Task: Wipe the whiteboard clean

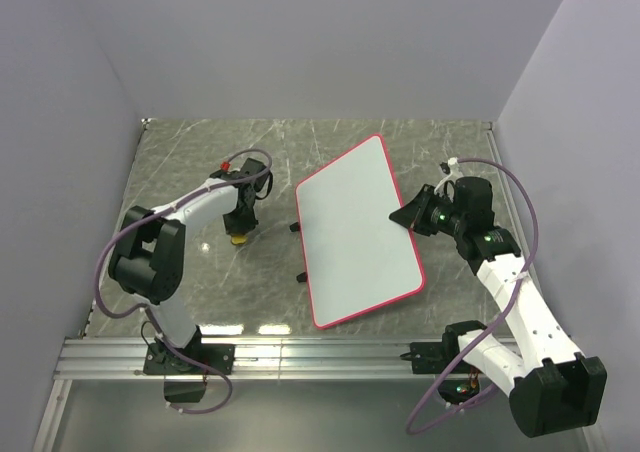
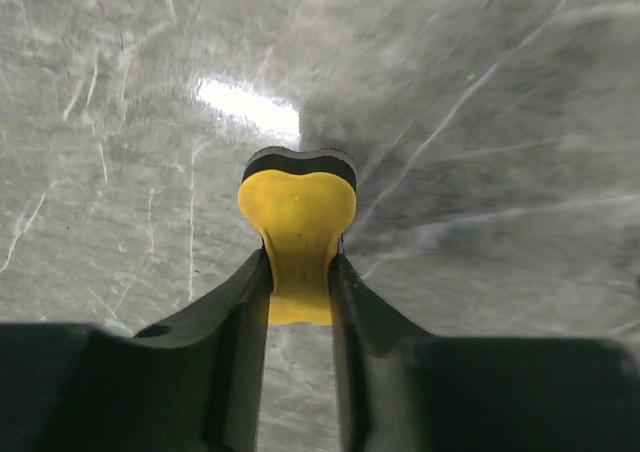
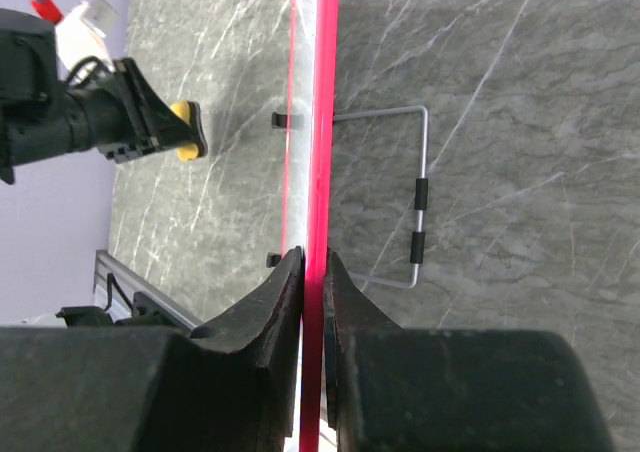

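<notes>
Top view: the whiteboard (image 1: 360,234) sits diagonally around mid-tabletop (image 1: 190,162), face looks blank, with the right gripper (image 1: 405,215) at its right edge. Off to the board's left, apart from it, is the left gripper (image 1: 238,230).

Left wrist cam: jaws clenched on a yellow bone-shaped eraser (image 2: 297,222).

Right wrist cam: jaws grasping the board's red rim, wire stand (image 3: 420,202) just beside it.

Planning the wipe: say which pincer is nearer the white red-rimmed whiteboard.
Right. The right pincer grips the edge of the white red-rimmed whiteboard; the left pincer, holding a yellow bone-shaped eraser, is off its left side.
</notes>
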Tool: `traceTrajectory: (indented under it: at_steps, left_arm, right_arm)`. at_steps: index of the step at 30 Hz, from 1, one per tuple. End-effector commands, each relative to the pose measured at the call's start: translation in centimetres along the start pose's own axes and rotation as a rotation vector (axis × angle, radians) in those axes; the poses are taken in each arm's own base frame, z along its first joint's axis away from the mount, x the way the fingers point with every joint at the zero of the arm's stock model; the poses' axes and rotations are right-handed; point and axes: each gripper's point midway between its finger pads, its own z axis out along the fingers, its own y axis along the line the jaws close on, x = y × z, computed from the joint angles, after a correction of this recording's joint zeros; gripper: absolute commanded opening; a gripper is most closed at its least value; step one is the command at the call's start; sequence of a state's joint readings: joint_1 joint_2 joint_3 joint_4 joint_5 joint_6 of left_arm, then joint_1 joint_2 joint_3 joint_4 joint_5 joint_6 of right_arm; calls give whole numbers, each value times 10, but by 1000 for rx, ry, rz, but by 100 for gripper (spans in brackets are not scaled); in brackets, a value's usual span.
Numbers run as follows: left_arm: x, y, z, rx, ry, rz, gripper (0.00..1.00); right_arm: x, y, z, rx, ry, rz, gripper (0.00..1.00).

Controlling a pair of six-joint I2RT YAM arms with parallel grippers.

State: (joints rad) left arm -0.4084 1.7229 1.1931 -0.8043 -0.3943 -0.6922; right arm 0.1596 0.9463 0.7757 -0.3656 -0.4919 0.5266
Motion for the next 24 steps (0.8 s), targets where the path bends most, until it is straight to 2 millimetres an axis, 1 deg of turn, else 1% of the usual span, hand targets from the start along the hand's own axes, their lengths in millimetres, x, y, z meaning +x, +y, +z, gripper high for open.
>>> traceTrajectory:
  at_steps: [1, 2, 4, 5, 7, 8, 10, 11, 13, 14, 15, 16, 17, 18, 19, 21, 24]
  left_arm:
    - [3, 5, 4, -21, -6, 10, 36]
    - [4, 3, 5, -11, -1, 7, 46]
    - [6, 1, 5, 0, 5, 9, 55]
    - [7, -1, 6, 9, 11, 9, 64]
    - [9, -2, 7, 15, 17, 12, 69]
    - [9, -4, 7, 22, 19, 11, 75]
    - [10, -4, 8, 21, 21, 11, 80]
    - [9, -4, 7, 26, 19, 9, 80]
    - [9, -4, 6, 26, 19, 4, 81]
    - [9, -4, 4, 29, 18, 1, 81]
    - [9, -3, 3, 29, 23, 2, 82]
    - [9, -3, 1, 29, 23, -1, 82]
    - [6, -3, -3, 35, 15, -7, 82]
    - [2, -5, -7, 44, 7, -11, 82]
    - [1, -3, -11, 44, 7, -14, 83]
    - [-8, -4, -23, 70, -23, -32, 83]
    - [-14, -4, -36, 91, -45, -45, 84]
  right_arm:
    - [6, -1, -1, -7, 12, -74, 0]
    - [6, -1, -1, -6, 10, -75, 0]
    - [5, -1, -3, -6, 3, -77, 0]
    - [7, -2, -3, -5, 4, -75, 0]
    - [7, 1, -4, -18, -1, -78, 0]
    - [8, 1, -4, -21, 0, -78, 0]
    - [8, 2, -5, -23, -4, -80, 4]
    - [8, 2, -5, -22, -5, -81, 6]
    - [7, 1, -7, -16, -10, -88, 13]
    - [5, 2, -8, -15, -17, -92, 18]
    - [7, 1, -9, -10, -15, -92, 35]
    - [4, 0, -11, 2, -30, -96, 48]
    - [4, 0, -12, 6, -34, -97, 58]
    - [4, -1, -13, 12, -38, -95, 78]
    - [1, -2, -14, 24, -53, -98, 85]
    - [-1, -3, -17, 41, -60, -99, 96]
    - [-8, -2, -21, 63, -72, -109, 100]
